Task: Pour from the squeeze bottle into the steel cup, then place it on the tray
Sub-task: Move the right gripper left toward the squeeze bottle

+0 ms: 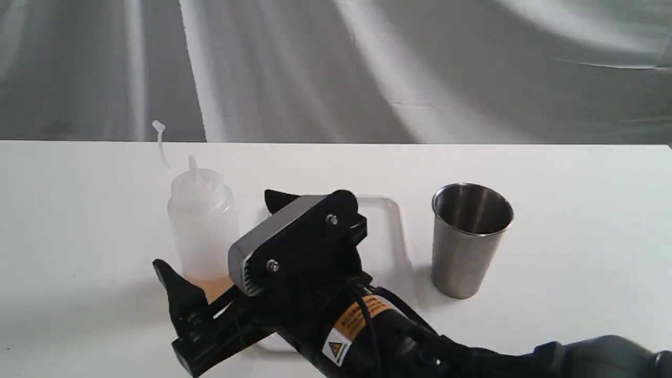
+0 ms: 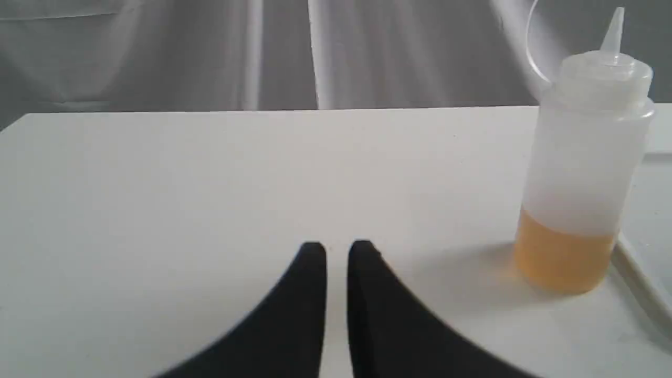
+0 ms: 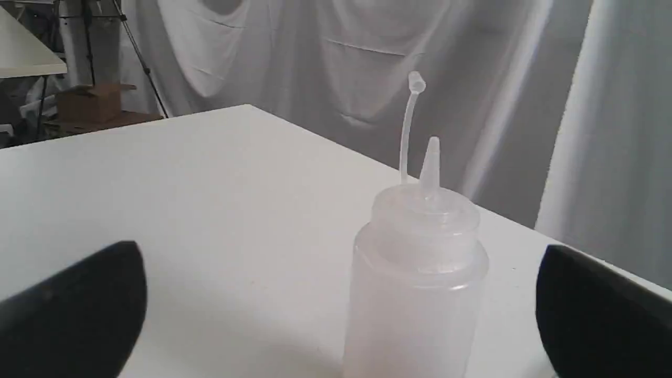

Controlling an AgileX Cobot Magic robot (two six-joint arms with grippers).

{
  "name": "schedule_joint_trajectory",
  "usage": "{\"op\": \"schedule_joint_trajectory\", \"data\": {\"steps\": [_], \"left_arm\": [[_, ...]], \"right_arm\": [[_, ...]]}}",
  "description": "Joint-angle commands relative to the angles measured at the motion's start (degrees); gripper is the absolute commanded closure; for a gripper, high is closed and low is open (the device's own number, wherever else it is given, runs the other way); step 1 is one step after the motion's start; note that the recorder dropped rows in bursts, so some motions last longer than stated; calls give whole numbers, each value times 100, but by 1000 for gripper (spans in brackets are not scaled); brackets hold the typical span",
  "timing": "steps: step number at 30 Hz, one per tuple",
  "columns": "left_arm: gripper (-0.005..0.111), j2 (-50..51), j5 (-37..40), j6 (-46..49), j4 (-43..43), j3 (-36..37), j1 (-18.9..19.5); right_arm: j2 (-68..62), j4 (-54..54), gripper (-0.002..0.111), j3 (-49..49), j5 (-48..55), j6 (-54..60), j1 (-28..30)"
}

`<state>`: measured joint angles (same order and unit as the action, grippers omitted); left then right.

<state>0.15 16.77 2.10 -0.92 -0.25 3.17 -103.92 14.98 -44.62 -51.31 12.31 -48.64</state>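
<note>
The squeeze bottle (image 1: 202, 226) stands upright on the table, just left of the white tray (image 1: 391, 236), with a little amber liquid at its bottom. Its tip cap hangs off on the tether, leaving the nozzle bare. My right gripper (image 1: 214, 231) reaches across from the lower right and is open, one finger on each side of the bottle (image 3: 420, 283) without touching it. The steel cup (image 1: 471, 239) stands upright to the right of the tray. In the left wrist view my left gripper (image 2: 337, 252) is shut on nothing, well above the table, left of the bottle (image 2: 577, 173).
The right arm (image 1: 399, 325) lies over the front part of the tray. A grey draped cloth (image 1: 367, 68) hangs behind the table's far edge. In the right wrist view a second table (image 3: 26, 52) and a cardboard box (image 3: 89, 102) stand beyond this table.
</note>
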Motion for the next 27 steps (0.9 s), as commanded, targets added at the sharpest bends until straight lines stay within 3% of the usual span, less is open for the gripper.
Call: {"op": "schedule_joint_trajectory", "data": {"steps": [1,18,27], "left_arm": [[98,-15,-49,-26,-17,25,-46],[98,-15,-49,-14,-17,25,-46],[98,-15,-49,-26,-17,25,-46]], "right_arm": [[20,0,3,-20,-109,435,4],[-652,139,3,-615,-92,696,26],[-841,88,3,-615,-214,256,346]]}}
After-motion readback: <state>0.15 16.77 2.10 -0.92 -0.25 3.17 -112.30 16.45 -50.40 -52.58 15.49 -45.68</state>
